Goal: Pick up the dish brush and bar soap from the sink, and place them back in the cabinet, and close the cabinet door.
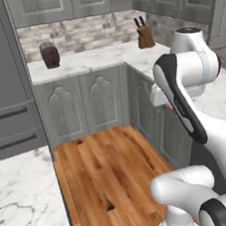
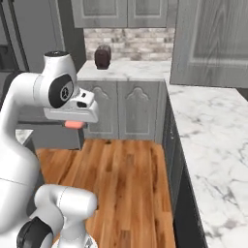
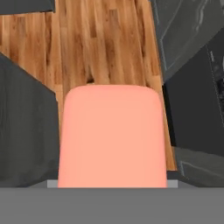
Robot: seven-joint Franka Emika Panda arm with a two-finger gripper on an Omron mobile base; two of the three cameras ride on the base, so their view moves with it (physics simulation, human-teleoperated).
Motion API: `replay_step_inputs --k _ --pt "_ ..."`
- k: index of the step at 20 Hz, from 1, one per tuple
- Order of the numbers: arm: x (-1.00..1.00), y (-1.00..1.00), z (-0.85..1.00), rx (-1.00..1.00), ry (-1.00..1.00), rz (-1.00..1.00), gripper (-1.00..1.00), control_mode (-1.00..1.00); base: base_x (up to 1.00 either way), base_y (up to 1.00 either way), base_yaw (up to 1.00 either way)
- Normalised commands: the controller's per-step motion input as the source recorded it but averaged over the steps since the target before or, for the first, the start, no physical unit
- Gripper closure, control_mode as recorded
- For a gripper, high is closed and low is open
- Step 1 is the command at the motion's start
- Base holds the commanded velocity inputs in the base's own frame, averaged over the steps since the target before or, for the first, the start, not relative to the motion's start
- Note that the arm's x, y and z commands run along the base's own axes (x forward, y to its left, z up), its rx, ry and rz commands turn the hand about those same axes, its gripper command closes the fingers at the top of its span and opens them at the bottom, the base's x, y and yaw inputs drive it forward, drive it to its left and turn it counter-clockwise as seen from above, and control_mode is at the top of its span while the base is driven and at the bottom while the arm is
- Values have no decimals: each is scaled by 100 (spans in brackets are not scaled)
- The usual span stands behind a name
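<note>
My gripper (image 2: 72, 121) is shut on the bar soap (image 3: 112, 135), a flat orange-red block that takes up the middle of the hand view and hides the fingertips. From the right base view the bar soap (image 2: 74, 125) pokes out under the white hand, held high above the wooden floor. The left base view gives just a red sliver of it (image 1: 171, 106) beside the hand. A tall grey cabinet door (image 2: 213, 43) with one plain recessed panel stands over the counter at the right. The dish brush and the sink are out of view.
An L-shaped marble counter (image 2: 213, 135) runs along the back and right over carved base cabinets (image 1: 84, 103). On it stand a dark appliance (image 1: 50, 54) and a knife block (image 1: 145, 36). Wooden floor (image 1: 107, 171) lies below the hand. A grey fridge (image 1: 3, 98) stands at the left.
</note>
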Motion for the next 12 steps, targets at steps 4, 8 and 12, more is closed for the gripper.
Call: replay_step_inputs --k 4,8,12 --pt "0 0 0 0 0 0 100 100 99 5 0" --pt "0 0 0 0 0 0 100 100 91 0 0" --pt "0 0 0 0 0 0 100 100 91 0 0"
